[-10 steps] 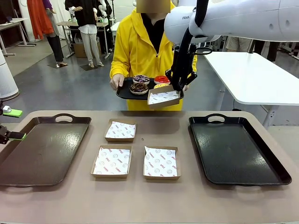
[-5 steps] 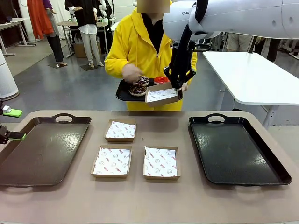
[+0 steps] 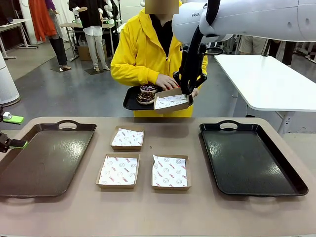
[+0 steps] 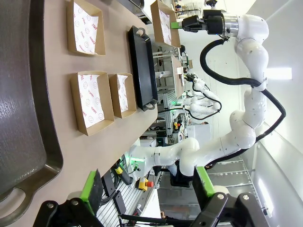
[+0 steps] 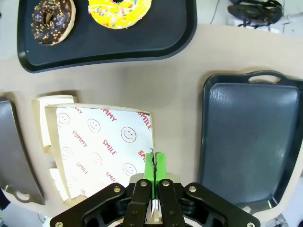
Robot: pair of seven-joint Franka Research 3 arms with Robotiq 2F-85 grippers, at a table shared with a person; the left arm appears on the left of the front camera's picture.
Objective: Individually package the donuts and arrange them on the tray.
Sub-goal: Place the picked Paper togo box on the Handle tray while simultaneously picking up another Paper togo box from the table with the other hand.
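Observation:
My right gripper (image 3: 187, 92) is shut on the rim of a paper-lined brown box (image 3: 171, 101), held in the air next to the small black tray (image 3: 131, 101) that the person carries. On that tray two dark chocolate donuts show, and the person's hand (image 3: 167, 81) lies over the red donut. In the right wrist view the right gripper (image 5: 155, 166) pinches the box (image 5: 102, 149), with the crumbed chocolate donut (image 5: 53, 20) and the yellow sprinkled donut (image 5: 120, 9) beyond. My left gripper (image 3: 15, 131) stands open at the far left, and its fingers (image 4: 90, 187) hold nothing.
Three paper-lined boxes (image 3: 127, 138) (image 3: 118, 171) (image 3: 170, 172) lie mid-table. A large brown tray (image 3: 47, 158) is at the left, a large black tray (image 3: 249, 158) at the right. People stand far behind.
The person's hand moved from the tray's left edge across the donuts toward the held box, and now covers the red donut. My right gripper shifted the box slightly left. The left arm stayed still.

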